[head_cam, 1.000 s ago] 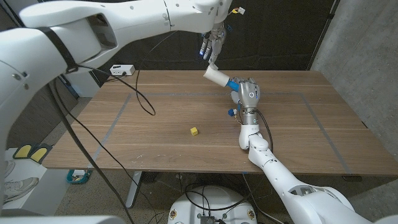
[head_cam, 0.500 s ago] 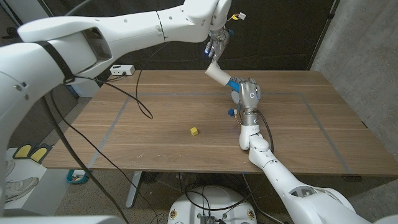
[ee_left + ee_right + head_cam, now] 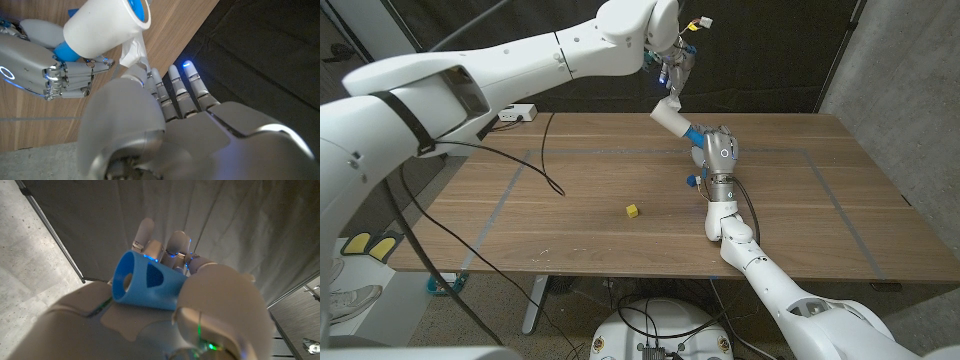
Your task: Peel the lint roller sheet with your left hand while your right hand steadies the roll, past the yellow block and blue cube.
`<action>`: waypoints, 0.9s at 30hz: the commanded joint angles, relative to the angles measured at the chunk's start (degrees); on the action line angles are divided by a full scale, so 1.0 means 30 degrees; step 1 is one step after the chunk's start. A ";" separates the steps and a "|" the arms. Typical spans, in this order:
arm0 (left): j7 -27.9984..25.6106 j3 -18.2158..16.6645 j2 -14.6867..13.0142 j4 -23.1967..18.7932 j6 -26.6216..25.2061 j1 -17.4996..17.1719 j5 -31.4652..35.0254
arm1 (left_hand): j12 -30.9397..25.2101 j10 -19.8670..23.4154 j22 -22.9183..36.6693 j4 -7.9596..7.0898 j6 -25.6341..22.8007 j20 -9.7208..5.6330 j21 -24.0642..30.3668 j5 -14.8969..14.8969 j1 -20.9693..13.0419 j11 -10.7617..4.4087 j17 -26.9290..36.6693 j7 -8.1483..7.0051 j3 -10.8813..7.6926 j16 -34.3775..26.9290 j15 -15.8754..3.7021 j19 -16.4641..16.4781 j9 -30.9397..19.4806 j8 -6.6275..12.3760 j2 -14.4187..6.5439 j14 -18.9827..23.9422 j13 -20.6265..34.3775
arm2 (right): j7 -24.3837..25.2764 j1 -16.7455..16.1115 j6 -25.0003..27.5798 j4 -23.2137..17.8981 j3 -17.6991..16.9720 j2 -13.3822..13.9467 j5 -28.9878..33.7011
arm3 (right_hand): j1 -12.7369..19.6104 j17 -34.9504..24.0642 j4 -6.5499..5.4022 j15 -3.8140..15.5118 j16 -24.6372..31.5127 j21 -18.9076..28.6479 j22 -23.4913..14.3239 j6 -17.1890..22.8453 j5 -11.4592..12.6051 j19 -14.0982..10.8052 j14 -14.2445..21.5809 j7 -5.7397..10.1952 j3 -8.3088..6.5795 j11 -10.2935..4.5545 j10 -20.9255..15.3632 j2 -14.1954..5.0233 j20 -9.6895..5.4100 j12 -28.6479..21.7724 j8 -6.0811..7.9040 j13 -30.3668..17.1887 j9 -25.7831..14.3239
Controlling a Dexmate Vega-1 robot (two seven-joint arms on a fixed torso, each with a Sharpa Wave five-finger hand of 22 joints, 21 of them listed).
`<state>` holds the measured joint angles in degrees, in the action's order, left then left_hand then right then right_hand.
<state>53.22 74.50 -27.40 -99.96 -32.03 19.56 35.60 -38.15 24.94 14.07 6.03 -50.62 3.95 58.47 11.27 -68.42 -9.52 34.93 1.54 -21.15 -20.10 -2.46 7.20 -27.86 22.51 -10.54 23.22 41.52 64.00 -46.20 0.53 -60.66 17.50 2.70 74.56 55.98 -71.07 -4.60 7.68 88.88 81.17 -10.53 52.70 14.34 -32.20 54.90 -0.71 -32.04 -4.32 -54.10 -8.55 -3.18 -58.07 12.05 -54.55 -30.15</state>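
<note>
— What is recorded nearest the robot?
— A yellow block (image 3: 632, 211) is noted on the wooden table (image 3: 520, 220), apart from both hands.

— And beyond it?
— The lint roller (image 3: 672, 122) is held tilted above the table, its blue handle (image 3: 145, 282) gripped by the right hand (image 3: 720, 150). A blue cube (image 3: 691, 181) is seen just beside that wrist.

— Farthest?
— The white sheet (image 3: 132, 50) is pinched by the raised left hand (image 3: 672, 70) at the roll's far end.

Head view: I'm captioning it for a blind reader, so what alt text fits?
The left robot hand pinches the sheet at the lint roller, whose handle the right robot hand grips. A yellow block lies on the wooden table.
</note>
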 commanded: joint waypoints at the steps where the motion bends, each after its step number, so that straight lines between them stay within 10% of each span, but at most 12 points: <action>1: -0.1783 -0.1909 -0.1086 -0.1682 0.0801 -0.1663 -0.0359 | -0.0243 0.0150 0.0023 -0.0800 0.0161 -0.0094 0.0291 0.0138 0.0017 -0.0101 0.0209 -0.0110 -0.1025 0.0050 -0.1908 -0.0055 -0.2453 0.2590 -0.0151 0.0183 0.0242 | 0.0001 -0.0034 0.0334 -0.0155 0.0494 0.0299 -0.0358 | -0.0101 -0.0057 0.0037 0.1525 0.0105 0.0053 -0.0035 0.0101 0.0049 0.0053 0.0119 0.0047 -0.0125 0.0005 0.0034 -0.0052 -0.2746 -0.0107 0.0052 -0.0032 -0.0043; 27: -0.4524 -0.4748 -0.3304 -0.4968 0.1237 -0.4791 -0.0353 | -0.0619 0.0278 -0.0198 -0.0862 0.0636 -0.0286 0.1260 0.0101 0.0585 -0.0290 0.0810 -0.0357 -0.1546 0.0221 -0.1979 -0.0193 -0.4568 0.4117 0.0065 0.0379 0.0558 | 0.0001 0.0217 0.1865 -0.0643 0.2781 0.1194 -0.1983 | -0.0161 -0.0056 0.0076 0.1524 0.0104 0.0045 -0.0036 0.0097 0.0051 0.0069 0.0112 0.0054 -0.0154 0.0046 0.0055 -0.0046 -0.2743 -0.0194 0.0069 -0.0061 -0.0075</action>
<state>42.29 63.43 -34.84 -111.24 -28.87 8.68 34.44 -39.66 24.96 13.57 5.87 -48.87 3.34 61.82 11.25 -67.32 -9.55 37.06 0.42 -22.77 -19.64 -2.45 6.60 -28.47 24.50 -10.36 23.67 43.17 64.00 -45.89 4.18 -61.85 22.95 5.17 70.57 55.41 -71.01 -4.35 7.67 88.87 81.17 -10.53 52.70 14.34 -32.20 54.89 -0.71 -32.27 -4.32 -54.10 -8.21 -3.18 -58.29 12.05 -54.38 -30.16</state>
